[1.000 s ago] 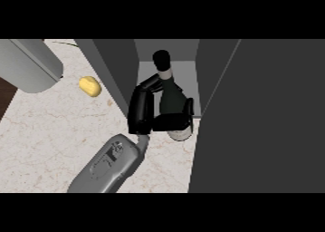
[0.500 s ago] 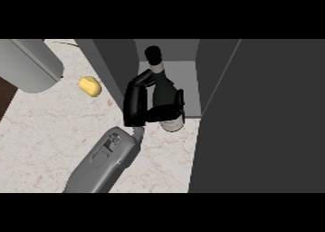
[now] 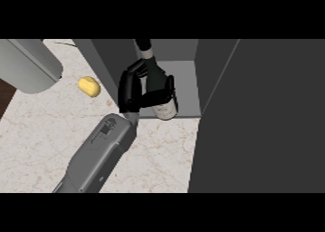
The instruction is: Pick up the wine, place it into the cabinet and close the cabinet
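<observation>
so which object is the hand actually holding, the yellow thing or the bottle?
The wine bottle. The hand curls round its dark body at the open cabinet, neck pointing up-frame. The yellow item lies apart on the counter, untouched.

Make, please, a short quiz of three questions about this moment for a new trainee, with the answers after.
1. True or false: the wine bottle lies flat on the counter, untouched.
2. What does the hand hold? A) the yellow object B) the wine bottle C) the cabinet door
3. Fill in: the yellow object lies on the counter to the ____ of the cabinet.

Key
1. False: the hand's fingers curl round the bottle, which is at the cabinet's opening, neck pointing inward.
2. B
3. left

Only one forearm and hand show in the head view; which arm it is cannot be told surely.
</observation>
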Controlling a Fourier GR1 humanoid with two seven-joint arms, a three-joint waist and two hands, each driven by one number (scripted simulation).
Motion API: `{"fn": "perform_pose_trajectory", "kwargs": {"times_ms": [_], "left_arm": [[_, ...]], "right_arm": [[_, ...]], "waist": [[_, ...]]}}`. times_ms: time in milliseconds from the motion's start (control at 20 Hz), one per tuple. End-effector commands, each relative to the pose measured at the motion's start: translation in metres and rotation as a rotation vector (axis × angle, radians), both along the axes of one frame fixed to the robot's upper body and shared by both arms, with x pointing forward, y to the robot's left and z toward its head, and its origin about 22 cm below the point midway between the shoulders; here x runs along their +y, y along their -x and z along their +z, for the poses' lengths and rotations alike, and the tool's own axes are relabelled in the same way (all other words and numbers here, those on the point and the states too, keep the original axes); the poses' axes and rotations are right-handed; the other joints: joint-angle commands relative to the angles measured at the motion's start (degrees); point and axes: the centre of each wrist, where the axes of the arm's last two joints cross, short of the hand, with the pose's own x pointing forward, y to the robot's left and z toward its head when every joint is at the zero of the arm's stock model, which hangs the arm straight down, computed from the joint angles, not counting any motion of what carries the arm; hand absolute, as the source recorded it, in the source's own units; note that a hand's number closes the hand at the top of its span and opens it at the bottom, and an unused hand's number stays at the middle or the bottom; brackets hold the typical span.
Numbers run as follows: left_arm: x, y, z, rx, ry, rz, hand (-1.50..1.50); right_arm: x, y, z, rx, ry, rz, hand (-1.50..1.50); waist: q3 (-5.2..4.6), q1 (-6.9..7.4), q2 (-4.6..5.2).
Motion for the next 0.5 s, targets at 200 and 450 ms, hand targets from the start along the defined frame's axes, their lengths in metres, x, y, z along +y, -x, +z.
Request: {"fn": "perform_pose_trajectory", "kwargs": {"times_ms": [200,450], "left_arm": [[-0.003,-0.015,0.002,0.066,0.017,-0.005,1.5],[0.009,-0.042,0.002,0.093,-0.048,0.027,1.5]], "right_arm": [[-0.008,0.024,0.003,-0.034,-0.039,0.067,-1.5],[-0.001,0.017,0.003,-0.019,-0.058,0.054,-1.5]], "waist": [[0.02,-0.23,-0.02],[0.0,-0.41,0.16]]}}
